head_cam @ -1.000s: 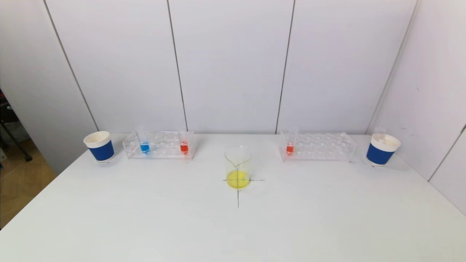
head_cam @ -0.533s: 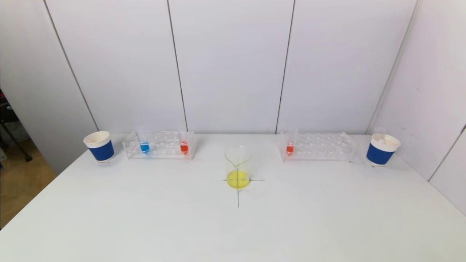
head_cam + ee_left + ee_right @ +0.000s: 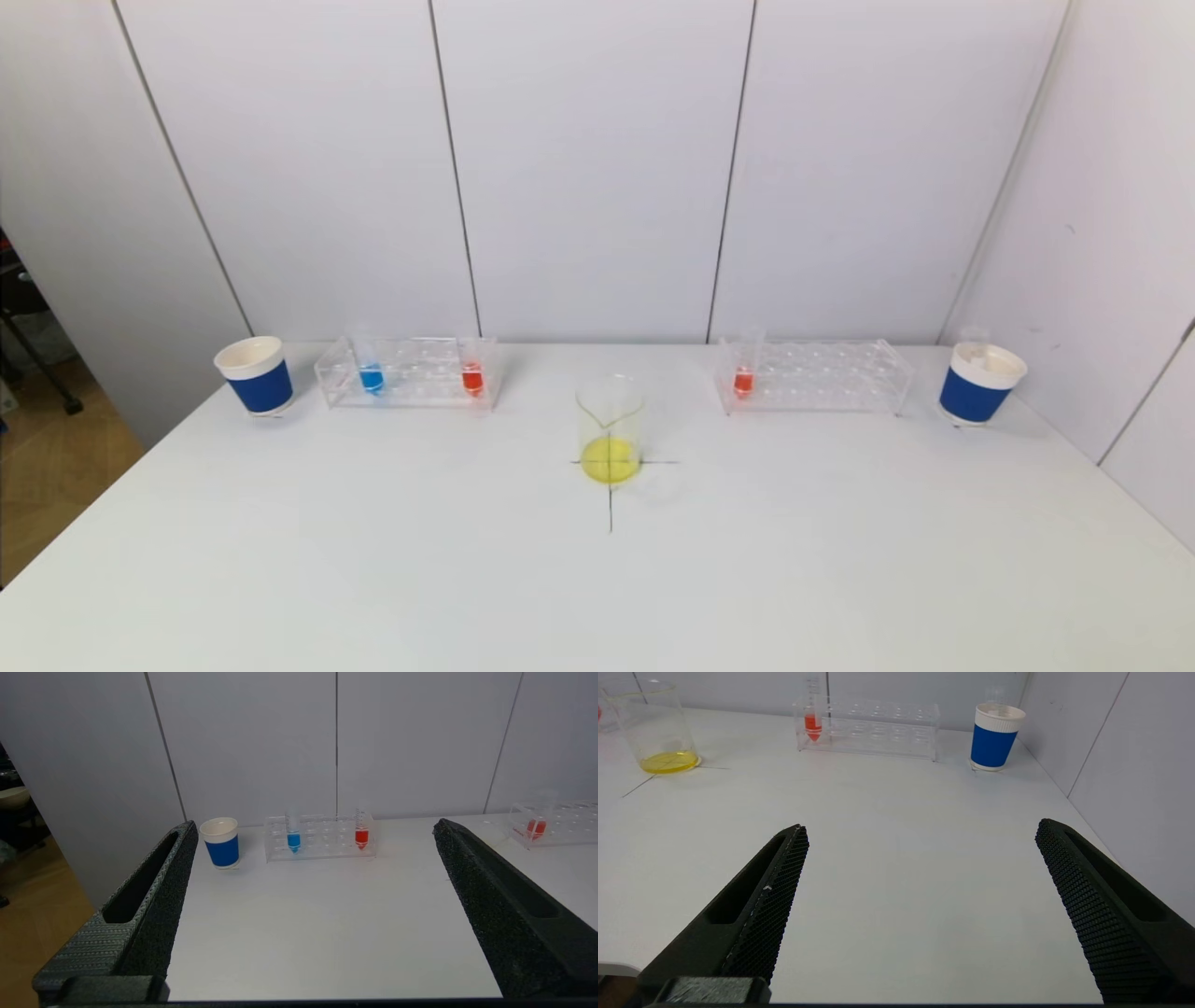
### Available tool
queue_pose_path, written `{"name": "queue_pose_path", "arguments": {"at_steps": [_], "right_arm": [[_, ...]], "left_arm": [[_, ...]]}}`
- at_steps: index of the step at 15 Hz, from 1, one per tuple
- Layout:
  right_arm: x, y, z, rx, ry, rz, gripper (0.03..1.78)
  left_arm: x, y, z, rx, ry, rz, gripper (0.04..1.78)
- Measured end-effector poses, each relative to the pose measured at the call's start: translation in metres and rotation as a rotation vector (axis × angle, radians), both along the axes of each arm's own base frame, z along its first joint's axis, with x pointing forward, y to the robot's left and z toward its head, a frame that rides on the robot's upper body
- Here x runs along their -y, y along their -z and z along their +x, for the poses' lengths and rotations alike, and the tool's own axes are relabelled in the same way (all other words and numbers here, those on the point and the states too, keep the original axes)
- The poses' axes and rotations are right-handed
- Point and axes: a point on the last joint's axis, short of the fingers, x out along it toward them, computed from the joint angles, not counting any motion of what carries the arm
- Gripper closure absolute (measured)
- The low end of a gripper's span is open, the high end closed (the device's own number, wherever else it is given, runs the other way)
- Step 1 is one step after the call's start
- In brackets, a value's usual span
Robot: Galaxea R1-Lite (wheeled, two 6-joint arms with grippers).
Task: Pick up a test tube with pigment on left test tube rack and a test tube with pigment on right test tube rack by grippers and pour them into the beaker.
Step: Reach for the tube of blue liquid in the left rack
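Note:
The clear left rack (image 3: pixel 411 373) at the back left holds a blue-pigment tube (image 3: pixel 371 375) and a red-pigment tube (image 3: pixel 472 377); both show in the left wrist view (image 3: pixel 293 839) (image 3: pixel 361 835). The clear right rack (image 3: pixel 822 375) holds one red-pigment tube (image 3: pixel 743 378), also in the right wrist view (image 3: pixel 812 721). The glass beaker (image 3: pixel 611 439) with yellow liquid stands on a cross mark at the centre. Neither gripper shows in the head view. My left gripper (image 3: pixel 313 828) is open and empty, well short of the left rack. My right gripper (image 3: pixel 920 830) is open and empty above bare table.
A blue-and-white paper cup (image 3: pixel 255 375) stands left of the left rack, another (image 3: pixel 978 383) right of the right rack with an empty tube in it. White walls close the back and right. The table's left edge drops to the floor.

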Motion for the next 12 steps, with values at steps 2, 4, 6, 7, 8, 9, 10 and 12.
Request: {"name": "queue_pose_path", "arguments": {"at_steps": [2,4,6,7,8,9,10,12], "right_arm": [[0.0,0.0,0.0,0.0,0.0,0.0,0.04],[0.0,0.0,0.0,0.0,0.0,0.0,0.04],[0.0,0.0,0.0,0.0,0.0,0.0,0.04],[0.0,0.0,0.0,0.0,0.0,0.0,0.04],[0.0,0.0,0.0,0.0,0.001,0.0,0.04],[0.0,0.0,0.0,0.0,0.0,0.0,0.04],[0.0,0.0,0.0,0.0,0.001,0.0,0.04],[0.0,0.0,0.0,0.0,0.0,0.0,0.04]], "left_arm": [[0.0,-0.024,0.016,-0.018,-0.001,0.005,0.06],[0.0,-0.04,0.042,-0.037,-0.001,0.004,0.06],[0.0,-0.051,0.074,-0.045,-0.001,0.002,0.06],[0.0,-0.054,0.09,-0.05,0.0,0.001,0.06],[0.001,-0.055,0.106,-0.065,0.0,-0.001,0.06],[0.001,-0.054,0.124,-0.083,0.001,-0.002,0.06],[0.001,-0.053,0.14,-0.096,0.001,-0.004,0.06],[0.001,-0.049,0.173,-0.105,-0.001,-0.004,0.06]]}}
